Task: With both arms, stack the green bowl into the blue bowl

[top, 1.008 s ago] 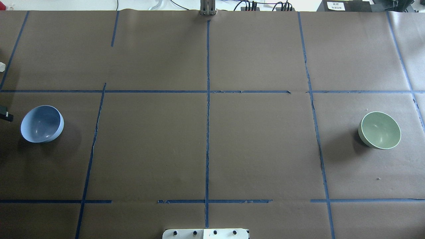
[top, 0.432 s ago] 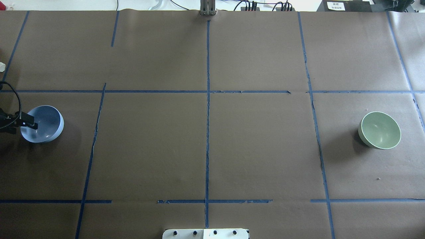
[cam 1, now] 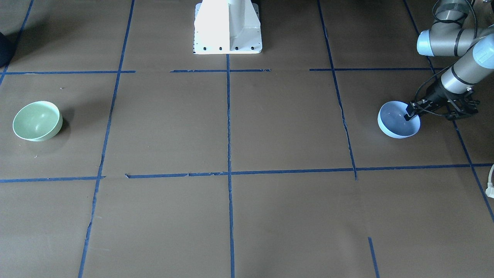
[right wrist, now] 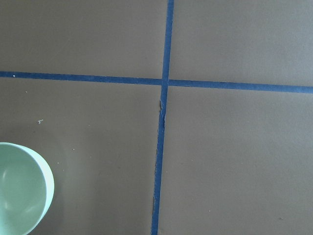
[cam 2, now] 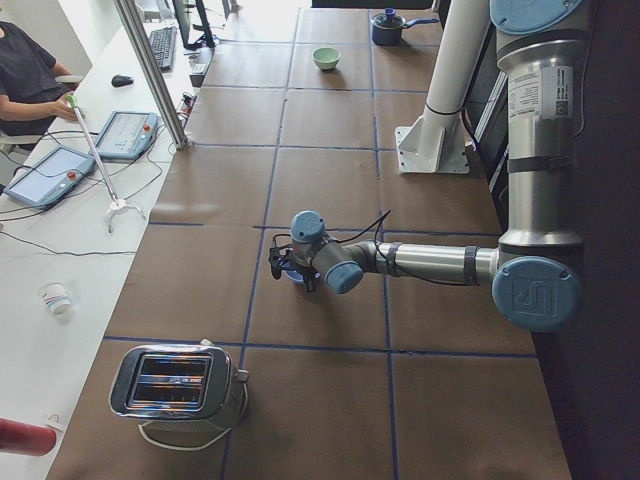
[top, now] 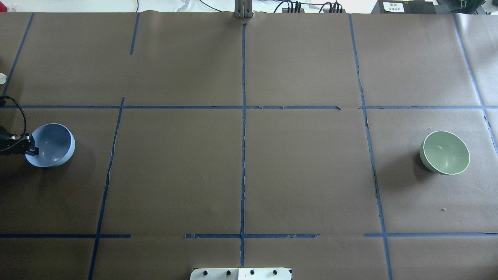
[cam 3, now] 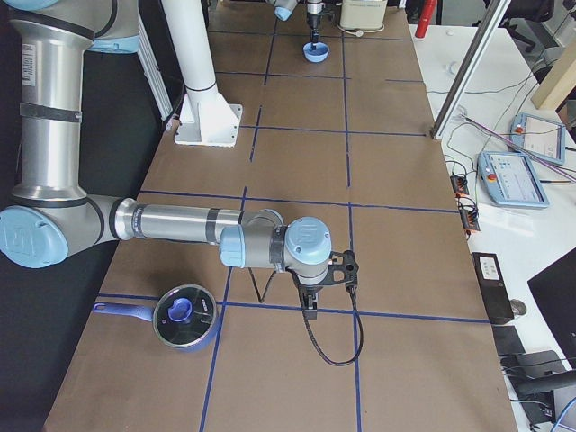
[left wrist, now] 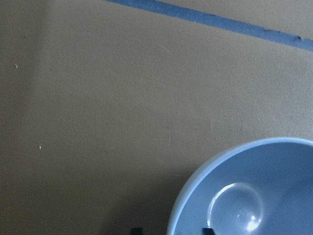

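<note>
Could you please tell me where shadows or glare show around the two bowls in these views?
Overhead exterior: the blue bowl and the green bowl each cast a soft shadow toward the middle of the table. Left wrist-mounted: sharp, with a small bright glint in the blue bowl's bottom. Right wrist-mounted: even light, the green bowl cropped at the lower left corner.

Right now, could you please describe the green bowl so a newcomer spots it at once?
On the brown taped table, look to the overhead view's far right. The green bowl sits there alone, upright; the blue bowl, its twin, is at the left gripper.
</note>
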### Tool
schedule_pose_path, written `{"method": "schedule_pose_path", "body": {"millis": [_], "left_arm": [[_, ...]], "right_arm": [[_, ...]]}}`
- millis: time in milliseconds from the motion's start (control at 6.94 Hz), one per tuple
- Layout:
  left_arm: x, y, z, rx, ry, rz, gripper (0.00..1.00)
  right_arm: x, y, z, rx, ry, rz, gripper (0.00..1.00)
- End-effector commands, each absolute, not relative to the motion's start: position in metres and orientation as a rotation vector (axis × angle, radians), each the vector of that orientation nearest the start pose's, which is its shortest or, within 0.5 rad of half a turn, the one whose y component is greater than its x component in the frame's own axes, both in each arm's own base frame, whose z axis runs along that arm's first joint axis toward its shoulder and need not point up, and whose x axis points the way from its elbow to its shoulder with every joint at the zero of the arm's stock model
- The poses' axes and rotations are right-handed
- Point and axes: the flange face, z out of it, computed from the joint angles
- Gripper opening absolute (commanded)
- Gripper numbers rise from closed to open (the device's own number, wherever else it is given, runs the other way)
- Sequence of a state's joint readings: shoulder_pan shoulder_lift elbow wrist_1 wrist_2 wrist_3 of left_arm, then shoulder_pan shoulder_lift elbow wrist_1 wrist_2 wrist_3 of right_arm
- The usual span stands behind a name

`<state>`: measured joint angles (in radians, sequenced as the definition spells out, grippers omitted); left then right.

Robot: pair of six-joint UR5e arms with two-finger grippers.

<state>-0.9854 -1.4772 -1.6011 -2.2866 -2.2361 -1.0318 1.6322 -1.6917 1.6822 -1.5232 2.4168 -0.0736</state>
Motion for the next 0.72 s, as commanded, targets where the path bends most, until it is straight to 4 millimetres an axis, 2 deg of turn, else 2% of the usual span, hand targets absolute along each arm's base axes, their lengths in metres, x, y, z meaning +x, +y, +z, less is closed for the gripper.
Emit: {"method": "schedule_pose_path", "body": {"millis": [0,144,288,432,576], "left_arm": [[0.211,-0.433,0.571,-0.083,0.994,-0.146,0.00],[0.217,-0.441,0.534,-0.121,1.043,-0.193,0.00],[0.239,-0.470,0.485,-0.141,1.062,-0.253,0.00],[0.276,-0.500,0.417,-0.179,1.079,-0.307,0.00],[0.339,-0.496,0.355,-0.247,1.096,-0.326,0.00]], "right_arm": [[0.086,-0.440,0.644,0.103,-0.842,-0.032,1.00],[0.086,-0.438,0.644,0.102,-0.842,-0.032,1.00],[0.087,-0.438,0.646,0.099,-0.837,-0.029,1.00],[0.087,-0.439,0.644,0.105,-0.835,-0.033,1.00],[0.086,-0.440,0.642,0.109,-0.836,-0.036,1.00]]}}
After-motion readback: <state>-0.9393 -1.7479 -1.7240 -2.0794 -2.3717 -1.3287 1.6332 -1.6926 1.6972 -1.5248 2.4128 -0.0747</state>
